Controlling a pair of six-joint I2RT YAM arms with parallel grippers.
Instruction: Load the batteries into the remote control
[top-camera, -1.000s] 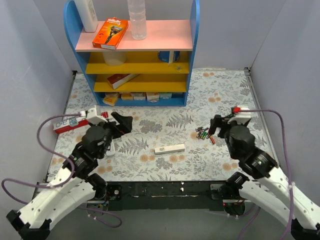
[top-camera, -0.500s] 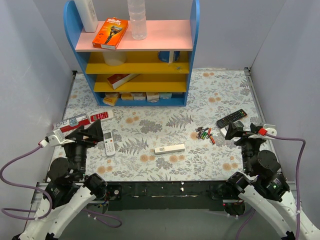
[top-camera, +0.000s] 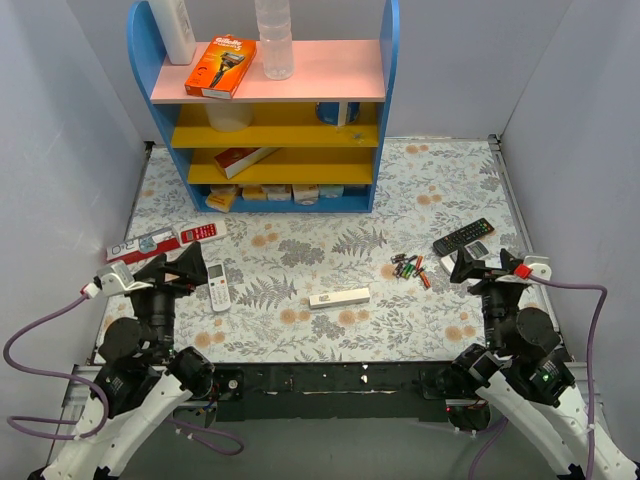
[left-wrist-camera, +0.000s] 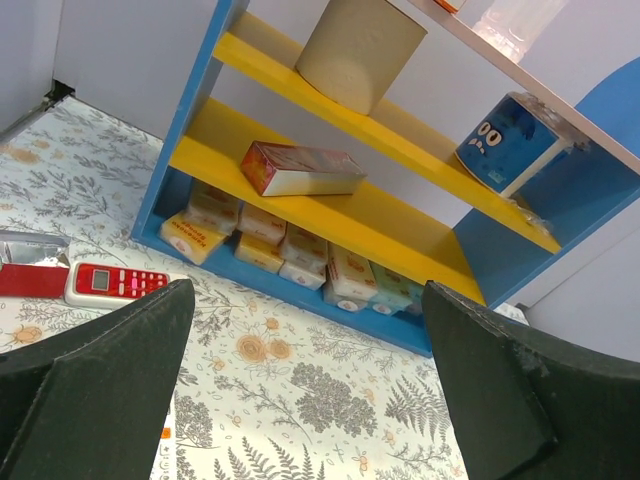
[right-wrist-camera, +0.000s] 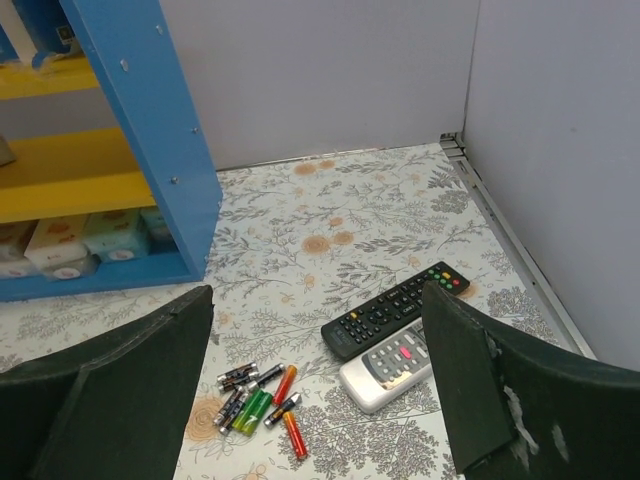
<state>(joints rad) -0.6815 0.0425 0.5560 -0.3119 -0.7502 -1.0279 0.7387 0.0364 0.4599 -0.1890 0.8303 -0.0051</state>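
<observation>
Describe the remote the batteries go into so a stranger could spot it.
In front of the blue shelf, mid-table, lies a slim white remote. Unlike the black remote at right and the shorter buttoned white remote at left, it is thin and plain.

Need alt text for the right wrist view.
A cluster of batteries lies on the floral table between the fingers of the open right hand, a black remote and a grey remote just to their right. A blue shelf unit with yellow shelves stands at left.
</observation>
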